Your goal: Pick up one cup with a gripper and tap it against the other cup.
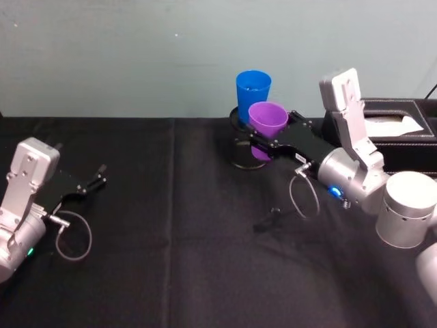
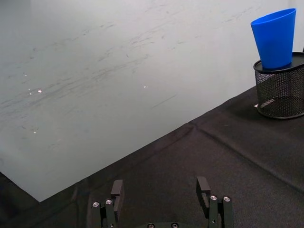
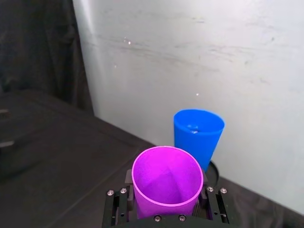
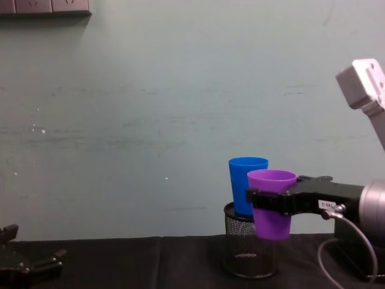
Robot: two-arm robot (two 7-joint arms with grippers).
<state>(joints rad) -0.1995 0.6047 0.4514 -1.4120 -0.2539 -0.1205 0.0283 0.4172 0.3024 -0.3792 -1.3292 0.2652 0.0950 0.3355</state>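
Holding aloft, in the black two-fingered right claw [image 1: 263, 140], a smooth purple plastic tapered tumbler [image 1: 268, 117], upright and mouth-up, clamped about its middle between the two fingers and raised clear of the black cloth-covered table [image 1: 171, 260]. Positioned just beside, and on the near side of, a bright blue plastic tapered tumbler [image 1: 252, 92], itself seated upright on the closed top of an upturned black wire-mesh pen holder [image 2: 280, 90] near the table's far edge by the pale wall; contact between the two tumblers not discernible. From the chest view: purple rim slightly below blue rim, purple base level with the holder's middle. Lying low over the table's left side, the left claw [image 1: 95, 179], fingers spread wide, well apart from both tumblers.
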